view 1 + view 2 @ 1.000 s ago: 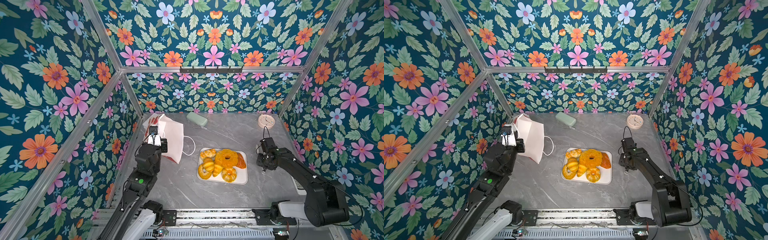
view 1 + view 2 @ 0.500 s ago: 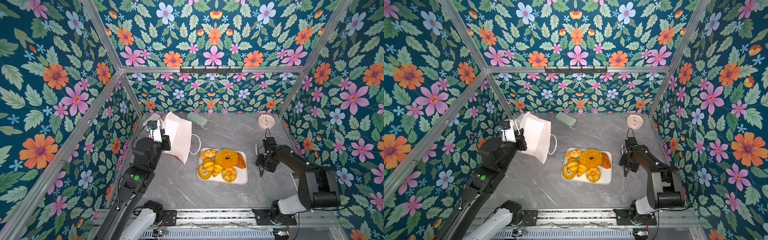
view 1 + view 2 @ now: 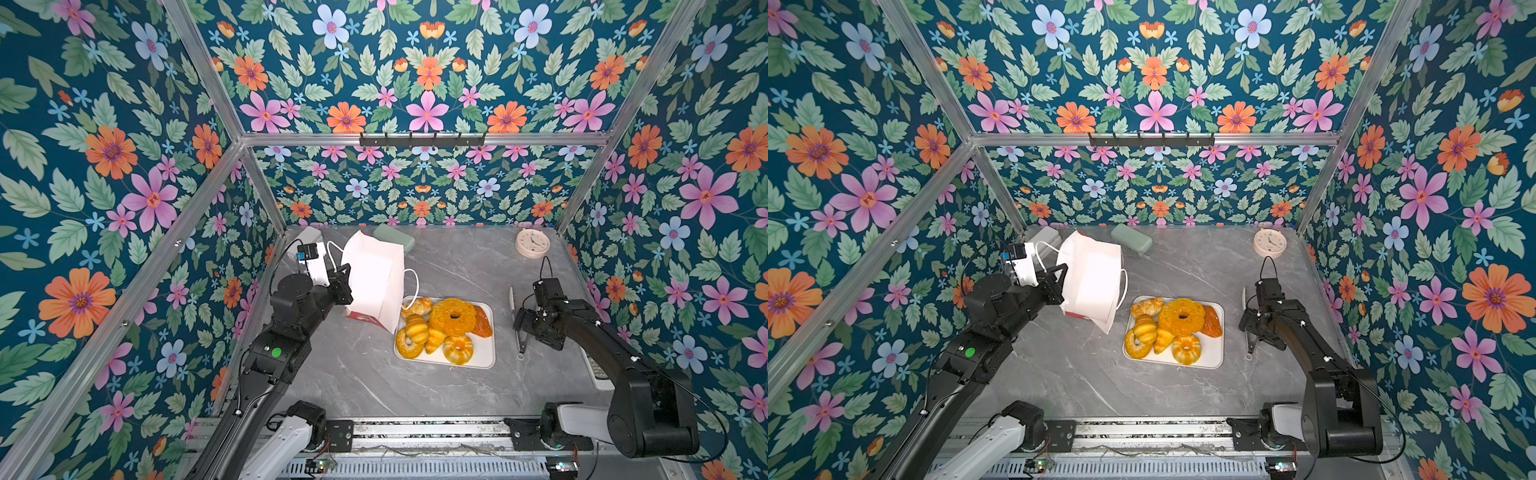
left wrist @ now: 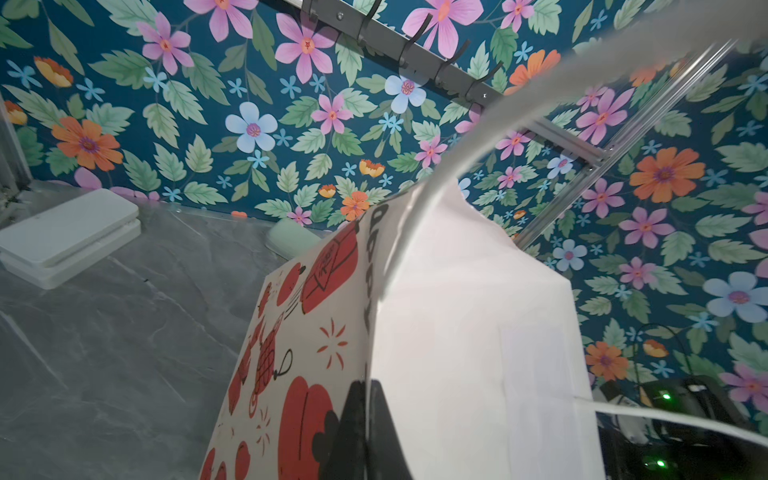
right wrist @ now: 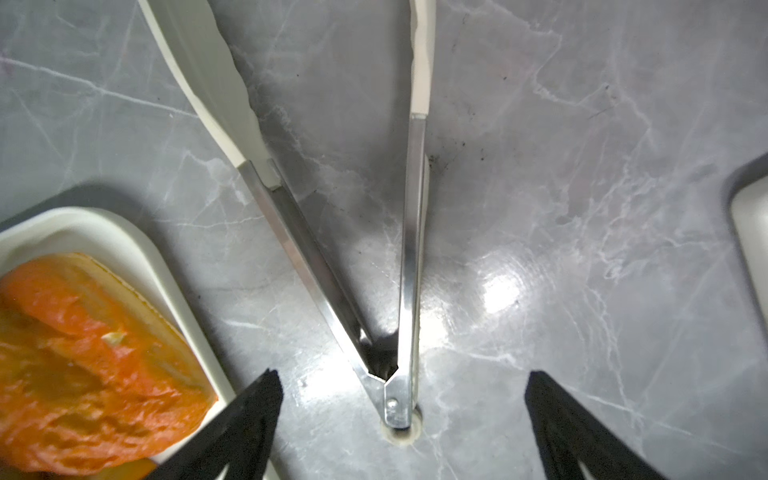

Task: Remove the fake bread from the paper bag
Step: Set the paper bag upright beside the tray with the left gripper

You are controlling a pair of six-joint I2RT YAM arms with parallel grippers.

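Note:
The paper bag (image 3: 374, 282) (image 3: 1096, 278) hangs tilted at the back left, its red base low beside the tray's left corner. My left gripper (image 3: 343, 276) (image 3: 1059, 274) is shut on its edge; in the left wrist view the black fingers (image 4: 353, 415) pinch the printed white paper bag (image 4: 457, 332). The fake bread (image 3: 453, 316) (image 3: 1181, 318) (image 5: 83, 353) lies piled on the white tray (image 3: 484, 359) (image 3: 1214, 359) (image 5: 124, 241). My right gripper (image 3: 521, 324) (image 3: 1246, 326) (image 5: 399, 382) stands open over metal tongs (image 5: 407, 249), holding nothing. The bag's inside is hidden.
The tongs (image 3: 521, 345) (image 3: 1250, 345) lie spread on the grey table right of the tray. A round clock (image 3: 533, 243) sits at the back right, a green case (image 3: 395, 239) and a white box (image 4: 70, 232) at the back. A flat white item (image 3: 598, 374) lies by the right wall.
My left gripper has carried the bag to the right, close to the tray. My right gripper has opened wide, and the tongs now lie on the table.

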